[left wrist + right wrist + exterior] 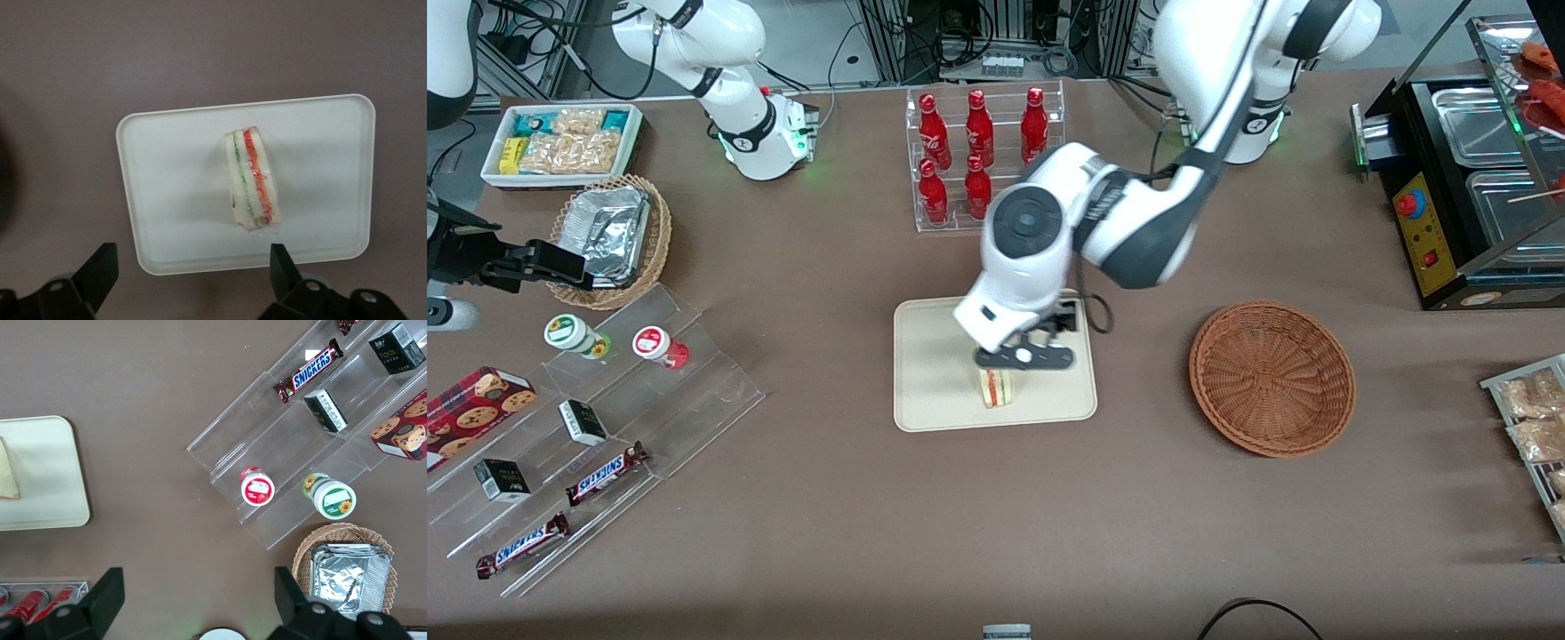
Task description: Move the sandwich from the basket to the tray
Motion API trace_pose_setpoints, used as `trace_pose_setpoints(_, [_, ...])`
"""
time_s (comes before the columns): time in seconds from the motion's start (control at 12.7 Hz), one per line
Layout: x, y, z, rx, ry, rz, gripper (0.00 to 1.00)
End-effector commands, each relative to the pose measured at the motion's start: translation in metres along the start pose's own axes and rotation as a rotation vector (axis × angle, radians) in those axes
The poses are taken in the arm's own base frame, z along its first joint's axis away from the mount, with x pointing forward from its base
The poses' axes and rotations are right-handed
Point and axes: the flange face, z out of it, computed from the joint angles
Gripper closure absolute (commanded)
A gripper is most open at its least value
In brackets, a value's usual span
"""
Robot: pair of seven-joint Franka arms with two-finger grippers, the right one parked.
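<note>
The sandwich (pixel 997 388) (pixel 252 180) stands on its edge on the cream tray (pixel 934 373) (pixel 173 173), near the tray's middle, with its red and green layers showing. My left gripper (pixel 1021 357) (pixel 192 263) hovers well above the sandwich, open, with nothing between its fingers. In the wrist view the black fingertips (pixel 101 261) sit apart, off the tray's rim. The reddish-brown basket (pixel 1272 378) lies beside the tray toward the working arm's end of the table and holds nothing. The right wrist view shows the tray's corner (pixel 47 473) and a slice of the sandwich (pixel 7 473).
A clear rack of red bottles (pixel 978 156) stands farther from the front camera than the tray. Toward the parked arm's end are a stepped acrylic shelf with snacks (pixel 596 427), a tan wicker basket with a foil container (pixel 609 236) and a white bin of packets (pixel 560 142). A black appliance (pixel 1467 178) sits at the working arm's end.
</note>
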Motion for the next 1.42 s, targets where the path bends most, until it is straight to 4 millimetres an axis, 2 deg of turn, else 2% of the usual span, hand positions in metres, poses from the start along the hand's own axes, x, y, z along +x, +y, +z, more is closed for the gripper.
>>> trace_pose_setpoints(0.0, [0.002, -0.049, -0.017, -0.004, -0.028, 0.075, 0.0])
trace_pose_setpoints(0.39, [0.016, -0.142, -0.038, -0.023, -0.053, 0.191, 0.0])
trace_pose_setpoints(0.47, [0.016, -0.162, -0.041, -0.026, -0.056, 0.232, 0.0])
trace_pose_setpoints(0.55, [0.02, -0.191, -0.044, -0.031, -0.062, 0.246, 0.0])
trace_pose_setpoints(0.71, [0.017, -0.231, -0.054, -0.036, -0.07, 0.221, 0.0])
trace_pose_setpoints(1.02, [0.004, -0.282, -0.078, -0.038, -0.11, 0.151, 0.0])
trace_pose_setpoints(1.18, [-0.005, -0.301, -0.092, -0.04, -0.134, 0.164, 0.0])
trace_pose_setpoints(1.34, [-0.015, -0.338, -0.107, -0.061, -0.155, 0.137, 0.0])
